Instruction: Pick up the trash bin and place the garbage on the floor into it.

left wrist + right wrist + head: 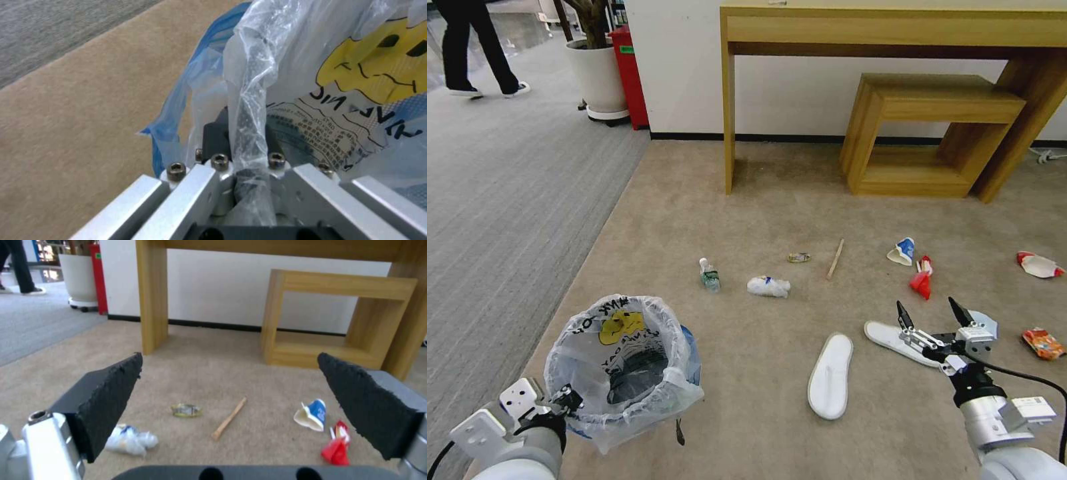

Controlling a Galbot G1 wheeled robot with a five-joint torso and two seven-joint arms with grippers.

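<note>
I have the trash bin [624, 367] up at my left side, its crinkly bag rim pinched in the left pincer [247, 160], whose jaws are closed tight on a twisted fold of the plastic. To the right of the bin, on the beige floor [747, 200], lies the nearer white slipper [830, 377], its long axis running away from me, toe end farther off. Just past it a second slipper [894, 340] lies crosswise, partly under the right pincer [934, 317], which hovers with its jaws spread wide and nothing between them. So the right arm is plainly the nearer one for either slipper, and I judge the crosswise slipper sits almost directly below it, while the bin waits well to its left. Just beyond the bin lies the small clear bottle [709, 275], and farther off lie a crumpled white wrapper [768, 287], the wooden stick [835, 259], a blue-white cup [902, 252], a red-white cup [922, 280] and an orange snack bag [1044, 343].
</note>
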